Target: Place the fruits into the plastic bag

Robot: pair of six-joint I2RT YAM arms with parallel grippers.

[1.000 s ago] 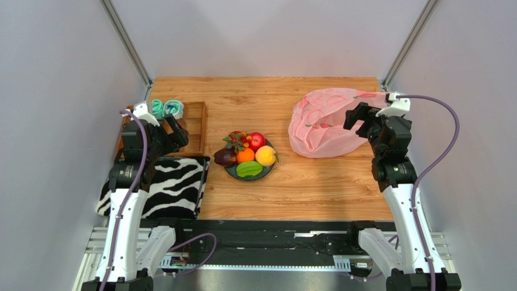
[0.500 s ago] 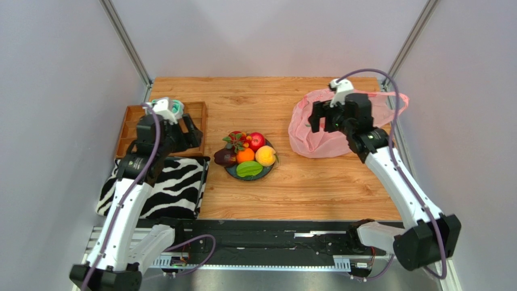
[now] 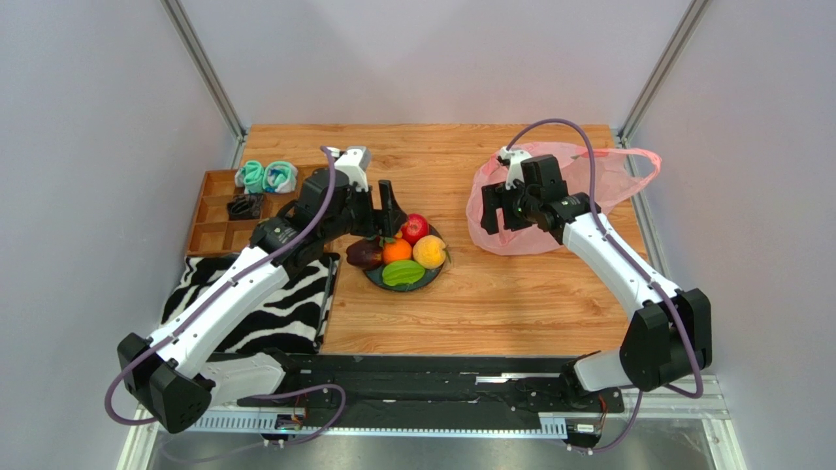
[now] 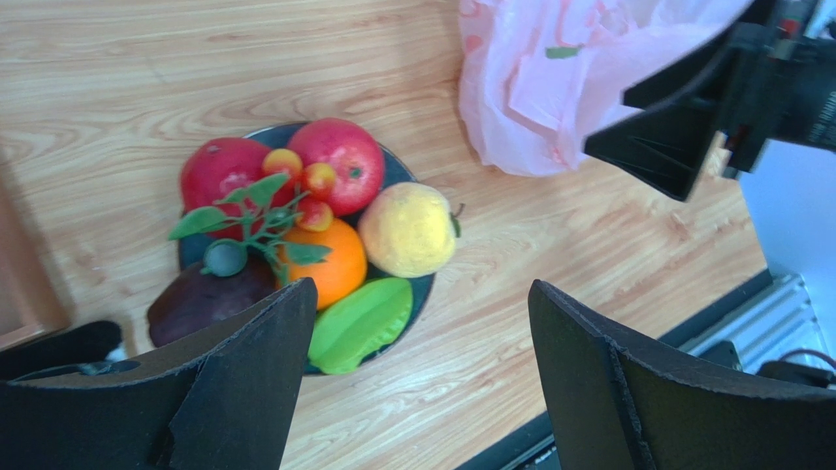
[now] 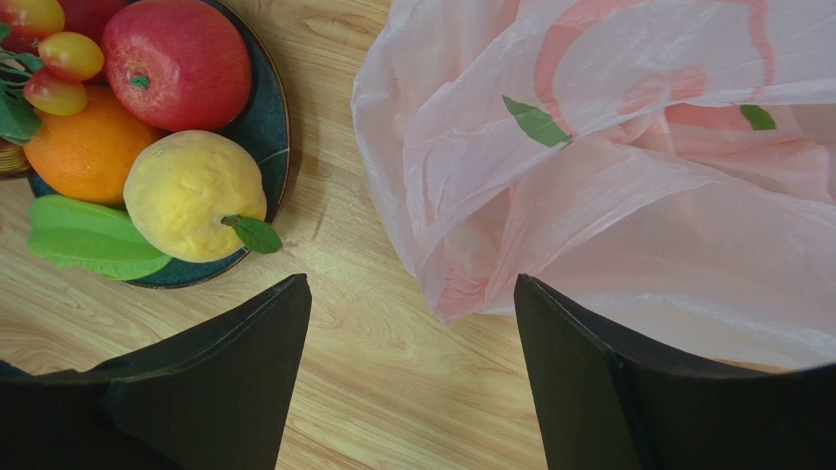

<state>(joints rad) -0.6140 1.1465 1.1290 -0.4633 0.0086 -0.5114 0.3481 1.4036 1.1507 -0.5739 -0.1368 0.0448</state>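
Both arms have swung inward, so the left fingers [image 4: 245, 387], apart and empty, now hang over the fruits [image 3: 397, 251] on the plate [image 5: 278, 117] mid-counter, while the right fingers [image 5: 221, 392], also apart, reach the bag [image 3: 589, 176] near the far right corner, so I judge the first pick is close.

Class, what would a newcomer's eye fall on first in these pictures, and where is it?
The bright pile of fruits on a dark plate mid-table stands out first, with the left tool open above it. Then comes the pink bag at the far right, the right tool open at its left side, and the zebra cloth at the near left.
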